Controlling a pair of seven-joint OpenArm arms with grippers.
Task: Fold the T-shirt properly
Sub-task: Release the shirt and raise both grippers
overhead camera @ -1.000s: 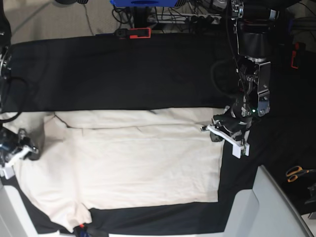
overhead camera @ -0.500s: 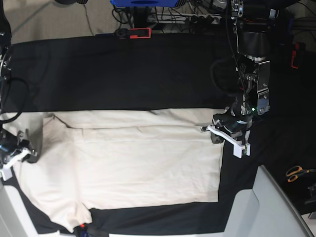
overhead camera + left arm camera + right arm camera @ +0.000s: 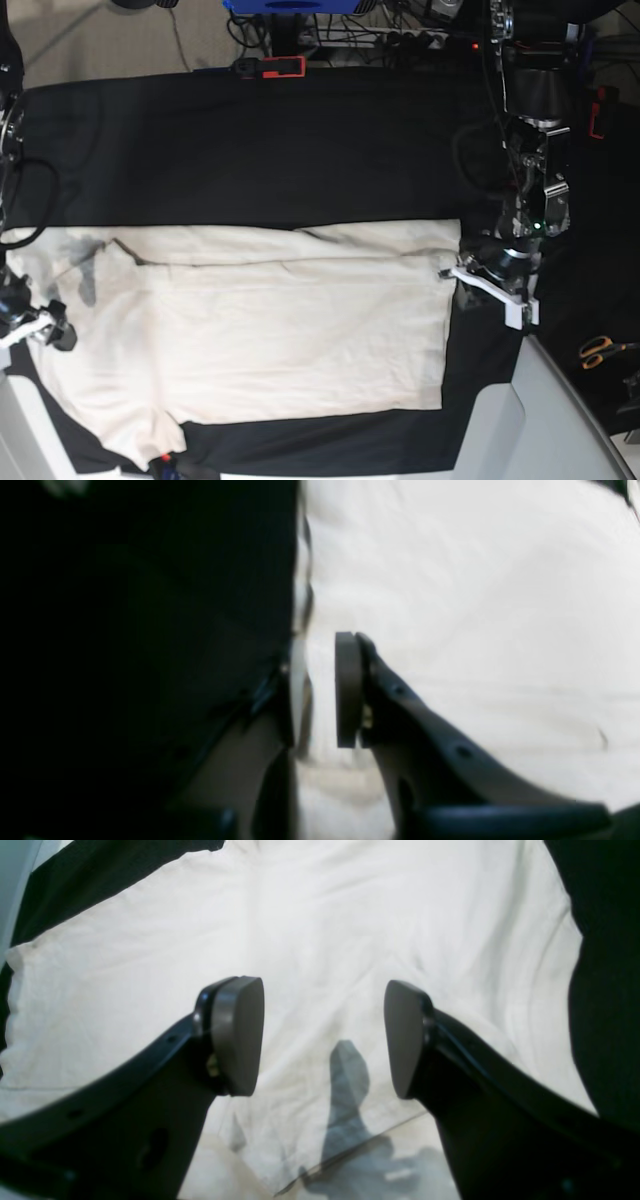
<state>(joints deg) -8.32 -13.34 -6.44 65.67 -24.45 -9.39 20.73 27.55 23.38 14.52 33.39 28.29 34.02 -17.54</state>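
The cream T-shirt lies spread flat on the black tablecloth, with one long fold line across its upper part. At the shirt's right edge is my left gripper. The left wrist view shows that gripper with its jaws a little apart and the shirt's hem running through the narrow gap. My right gripper is at the shirt's left edge. In the right wrist view it stands wide open just above the cloth, holding nothing.
Orange-handled scissors lie at the far right. A grey-white panel slants across the lower right corner. A red and black tool lies at the tablecloth's back edge, with cables behind it. A small red thing peeks out below the shirt.
My left gripper moved right, leaving the shirt's right edge behind, and its jaws parted. My right gripper slid down the left edge and opened, letting the sleeve lie flat.
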